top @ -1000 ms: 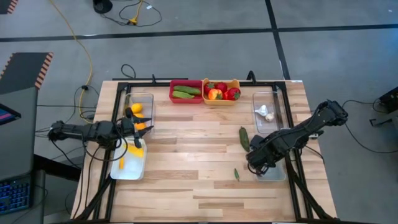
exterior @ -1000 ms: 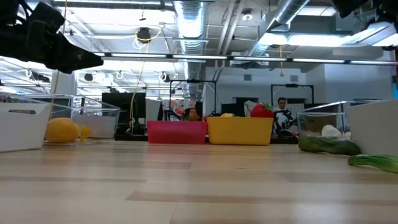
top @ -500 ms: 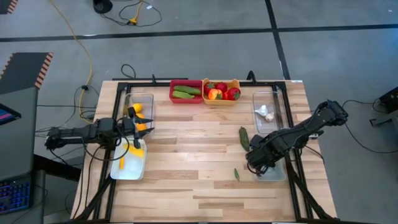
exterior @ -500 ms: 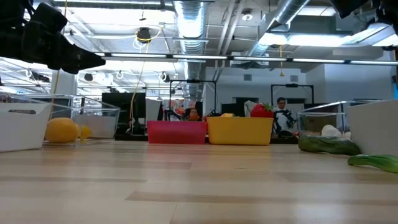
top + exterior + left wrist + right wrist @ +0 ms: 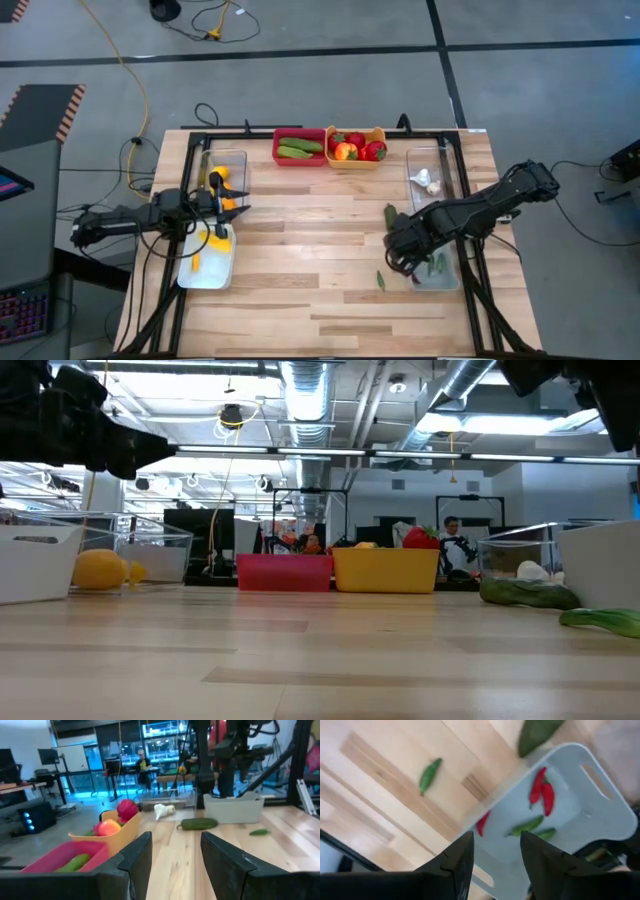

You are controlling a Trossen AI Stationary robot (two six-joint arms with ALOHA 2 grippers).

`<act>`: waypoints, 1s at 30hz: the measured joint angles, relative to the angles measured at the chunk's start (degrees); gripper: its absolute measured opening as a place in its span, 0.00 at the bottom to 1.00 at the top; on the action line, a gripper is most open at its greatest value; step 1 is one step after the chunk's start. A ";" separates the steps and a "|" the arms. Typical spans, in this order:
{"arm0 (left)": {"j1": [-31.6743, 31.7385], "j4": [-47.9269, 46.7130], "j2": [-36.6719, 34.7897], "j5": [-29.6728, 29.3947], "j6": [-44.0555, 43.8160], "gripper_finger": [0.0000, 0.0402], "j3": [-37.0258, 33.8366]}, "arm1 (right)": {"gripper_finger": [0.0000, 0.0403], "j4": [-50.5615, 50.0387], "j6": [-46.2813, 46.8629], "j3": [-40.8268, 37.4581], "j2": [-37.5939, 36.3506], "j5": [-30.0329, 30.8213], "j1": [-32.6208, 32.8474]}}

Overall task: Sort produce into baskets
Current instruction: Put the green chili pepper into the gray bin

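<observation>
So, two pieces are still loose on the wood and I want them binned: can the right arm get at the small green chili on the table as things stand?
Probably yes. The right gripper hangs open close to the small green chili, which lies alone on bare wood beside the pale tray; nothing lies between them.

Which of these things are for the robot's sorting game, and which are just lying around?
For sorting: green cucumber and small green chili loose on the table; red bin; yellow bin; clear tub with garlic; chili tray; left tray; left gripper; right gripper.

Just lying about: yellow cable on the floor; person in the room behind.
</observation>
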 joint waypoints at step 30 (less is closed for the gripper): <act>2.13 -0.48 -0.06 -1.55 3.11 0.39 -0.07 | 0.46 28.68 6.60 0.00 20.18 0.04 3.68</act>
